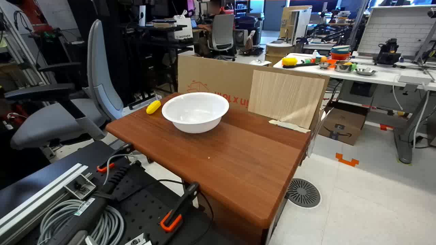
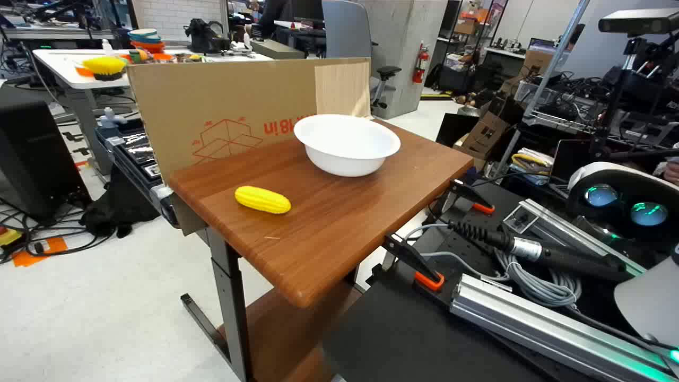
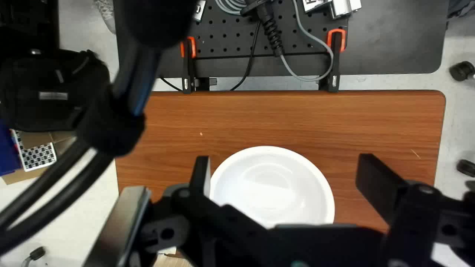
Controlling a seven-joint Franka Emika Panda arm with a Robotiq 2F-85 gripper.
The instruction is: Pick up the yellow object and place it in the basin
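The yellow object is shaped like an ear of corn. It lies on the brown table in both exterior views point(image 1: 153, 107) point(image 2: 262, 200), beside the basin and apart from it. It does not show in the wrist view. The basin is a white round bowl, standing upright on the table in both exterior views point(image 1: 195, 112) point(image 2: 347, 146). It appears empty inside in the wrist view point(image 3: 272, 181). My gripper point(image 3: 284, 172) is open with nothing between its fingers, seen above the basin in the wrist view. The gripper does not show in either exterior view.
The brown table point(image 1: 218, 163) has a cardboard sheet point(image 2: 223, 101) standing along its far edge, with a wood-patterned panel point(image 1: 286, 97) against it. Black and orange clamps point(image 1: 180, 207) point(image 2: 414, 260) grip the near edge. A dark pegboard bench point(image 3: 237, 40) with cables adjoins that edge.
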